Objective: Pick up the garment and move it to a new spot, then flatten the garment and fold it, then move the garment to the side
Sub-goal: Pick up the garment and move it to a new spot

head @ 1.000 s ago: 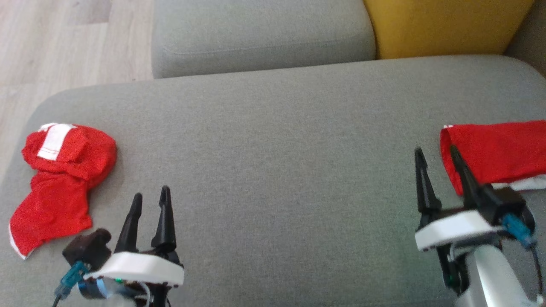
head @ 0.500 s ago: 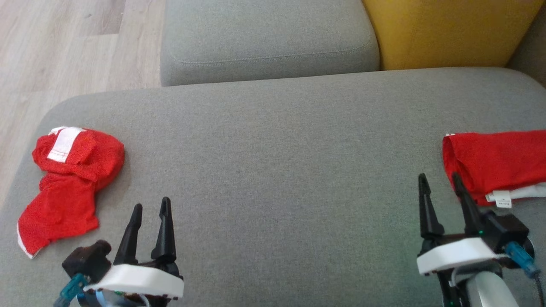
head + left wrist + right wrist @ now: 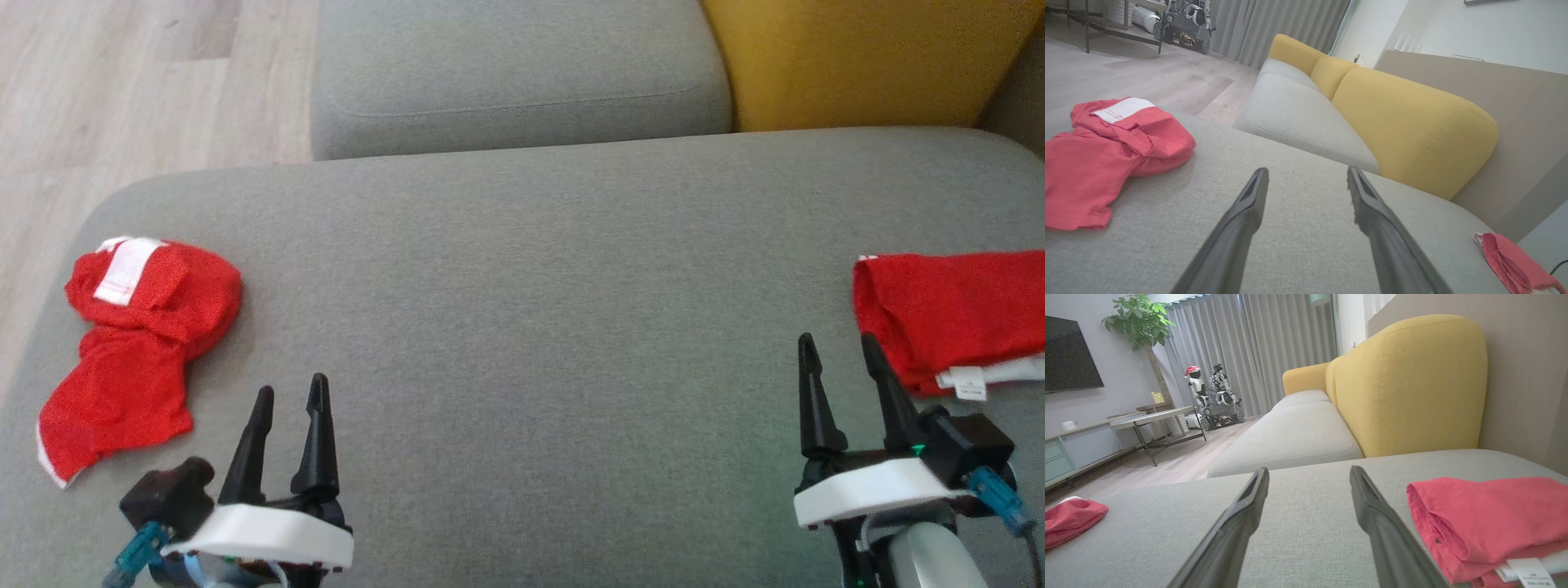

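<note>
Before you is the grey sofa seat [image 3: 522,269]. A crumpled red garment [image 3: 131,351] lies near its left edge, a folded red garment [image 3: 947,318] at its right. Your left gripper [image 3: 291,390] and right gripper [image 3: 837,345] stand spread and empty, the right just beside the folded one.

- My left gripper [image 3: 291,385]: low left in head view, two dark fingers pointing up and leaning a little right. Jaws apart, nothing between them.
- Left wrist housing [image 3: 261,535]: white, just below the fingers.
- My right gripper [image 3: 838,339]: low right, fingers leaning a little left. Jaws apart, empty.
- Right wrist housing [image 3: 873,490]: white, tilted; pale right forearm [image 3: 931,562] beneath it at the bottom edge.
- Wrist views: each finger pair spread wide, tips well apart.
</note>
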